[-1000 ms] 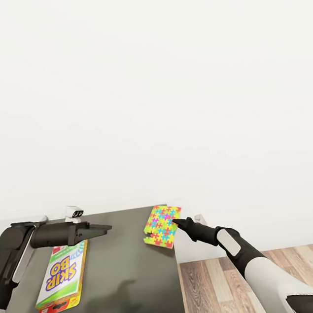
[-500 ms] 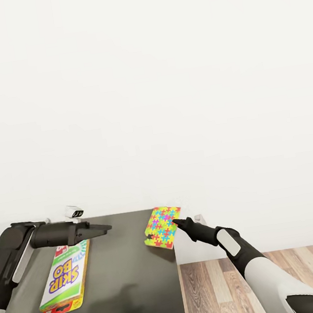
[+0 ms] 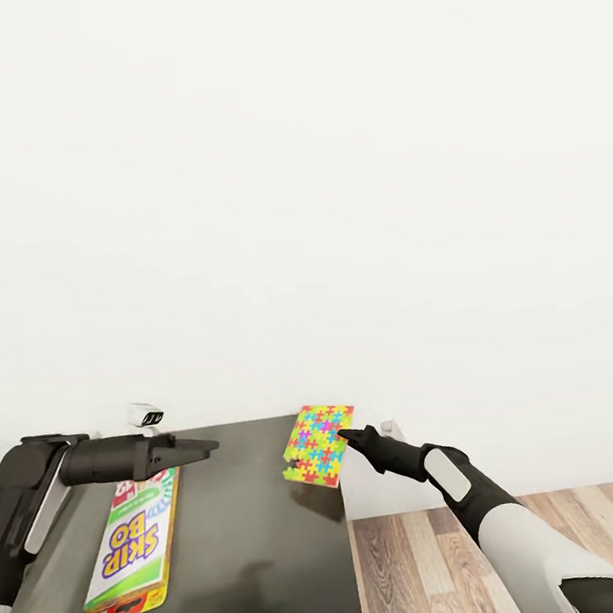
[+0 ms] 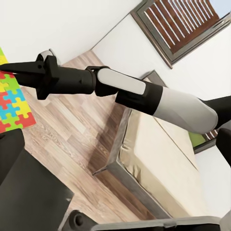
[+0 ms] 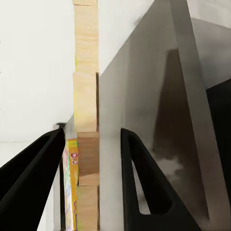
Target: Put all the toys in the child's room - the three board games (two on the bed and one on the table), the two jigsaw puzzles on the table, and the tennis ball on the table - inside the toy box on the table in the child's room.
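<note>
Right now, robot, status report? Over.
Right end effector gripping bright multicoloured jigsaw puzzle box, tilted above dark grey table edge. Left end effector hovering empty. Green Skip-Bo card box beneath.

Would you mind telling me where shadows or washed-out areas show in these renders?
Head view: the wall is nearly blown white; soft shadows lie on the dark table beneath the jigsaw puzzle. Right wrist view: a dark, blurry-edged shadow falls across the grey panel beyond the fingers.

A plain white wall [image 3: 326,167] stands behind the dark grey table [image 3: 251,538], and a wood-plank floor [image 3: 422,573] lies beside it. In the left wrist view a window with brown slats [image 4: 180,21] is set in the wall above a beige bed [image 4: 159,159] with a grey frame.
</note>
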Controlling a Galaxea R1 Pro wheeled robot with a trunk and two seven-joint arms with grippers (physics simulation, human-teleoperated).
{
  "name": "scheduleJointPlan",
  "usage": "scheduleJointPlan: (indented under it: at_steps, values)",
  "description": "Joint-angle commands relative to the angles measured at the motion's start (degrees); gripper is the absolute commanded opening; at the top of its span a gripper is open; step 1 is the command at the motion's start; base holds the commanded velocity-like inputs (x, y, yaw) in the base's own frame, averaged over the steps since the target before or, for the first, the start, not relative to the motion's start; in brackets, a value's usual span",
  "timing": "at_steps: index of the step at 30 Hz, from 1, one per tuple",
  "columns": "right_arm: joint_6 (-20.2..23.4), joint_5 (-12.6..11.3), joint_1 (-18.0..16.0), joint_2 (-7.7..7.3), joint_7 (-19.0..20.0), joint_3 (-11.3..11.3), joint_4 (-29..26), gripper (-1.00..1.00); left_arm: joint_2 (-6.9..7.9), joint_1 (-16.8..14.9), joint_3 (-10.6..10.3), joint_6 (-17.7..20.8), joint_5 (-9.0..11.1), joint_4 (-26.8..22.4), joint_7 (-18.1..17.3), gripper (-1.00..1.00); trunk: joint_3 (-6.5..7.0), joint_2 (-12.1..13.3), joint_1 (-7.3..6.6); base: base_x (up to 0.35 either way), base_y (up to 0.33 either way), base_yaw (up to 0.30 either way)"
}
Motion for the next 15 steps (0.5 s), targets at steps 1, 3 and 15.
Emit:
scheduleJointPlan:
  at_steps: [1,3,15]
  values:
    - [0.44,-0.07,-0.04,0.06,0.00,-0.39,0.00,-1.00,0.05,-0.05,-0.11,0.59,0.02,0.01,-0.21,1.00,0.12,0.38,-0.23,-0.093,0.000,0.000]
    - [0.48,-0.07,-0.04,0.06,-0.11,-0.42,0.00,-1.00,0.05,-0.05,-0.10,0.58,0.01,0.01,-0.21,1.00,0.48,1.18,-0.66,-0.185,0.000,0.000]
    - [0.55,-0.21,-0.04,-0.01,-0.46,-0.79,0.00,-1.00,-0.04,-0.05,-0.09,0.57,0.00,0.01,-0.21,1.00,2.64,5.99,-3.30,-0.095,0.000,0.000]
